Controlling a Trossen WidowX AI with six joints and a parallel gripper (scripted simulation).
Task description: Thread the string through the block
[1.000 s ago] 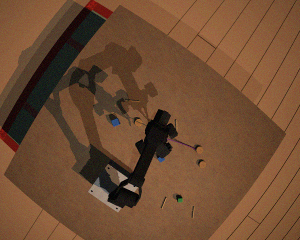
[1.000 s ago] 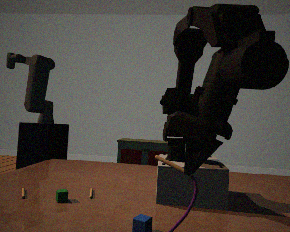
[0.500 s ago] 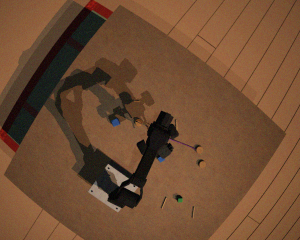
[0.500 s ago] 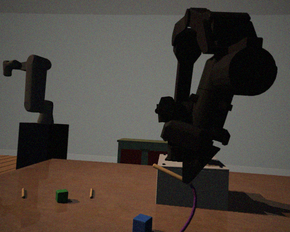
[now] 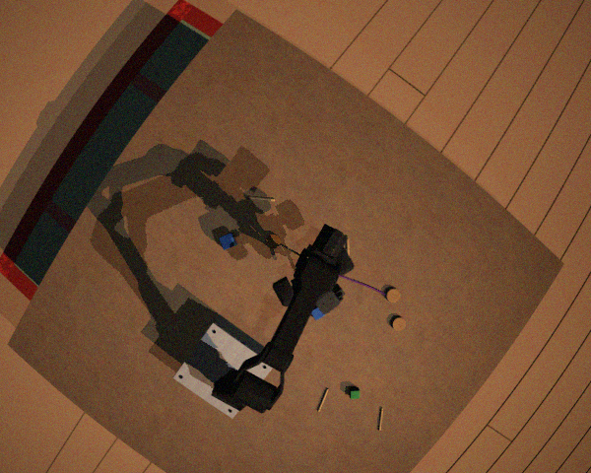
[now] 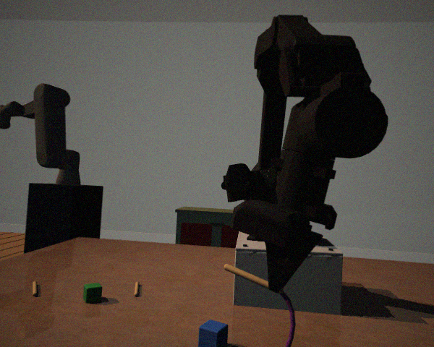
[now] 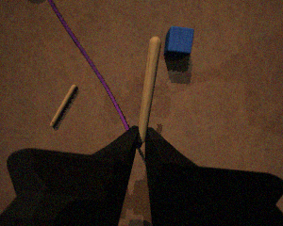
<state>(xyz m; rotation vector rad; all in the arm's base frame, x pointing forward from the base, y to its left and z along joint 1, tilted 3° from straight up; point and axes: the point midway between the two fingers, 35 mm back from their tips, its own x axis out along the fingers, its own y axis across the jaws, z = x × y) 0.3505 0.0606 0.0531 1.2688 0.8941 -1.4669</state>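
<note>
Stick (image 6: 247, 275) (image 7: 148, 85) is up off the table (image 5: 413, 214) (image 6: 153, 309) (image 7: 236, 118), pinched near its string end by the pincer (image 5: 311, 277) (image 6: 275, 287) (image 7: 141, 131). Tips nearly together on it; most of it sticks out, free end tilted up in the exterior view. Purple string (image 5: 361, 285) (image 6: 292, 319) (image 7: 91, 68) curves down from the grip; in the top view it runs right to the button (image 5: 392, 295). Holed block: can't pick it out for sure, maybe under the arm.

Step in hand looks like carrying and aiming, threading not yet done. To do it well: keep the pinch at the string end, level the stick with the hole's axis, line up the free tip before going in, then feed slowly and straight. A slanted entry would likely jam, twist the stick or shove the block. Leave string slack, and swing it wide of the blue cube (image 5: 317, 312) (image 6: 213, 333) (image 7: 179, 40) and the loose stick (image 5: 348, 245) (image 7: 63, 105). Once the tip shows on the other side, release, regrasp there and pull gently. Green cube (image 5: 355, 393) (image 6: 92, 293) is well apart, not a worry.
</note>
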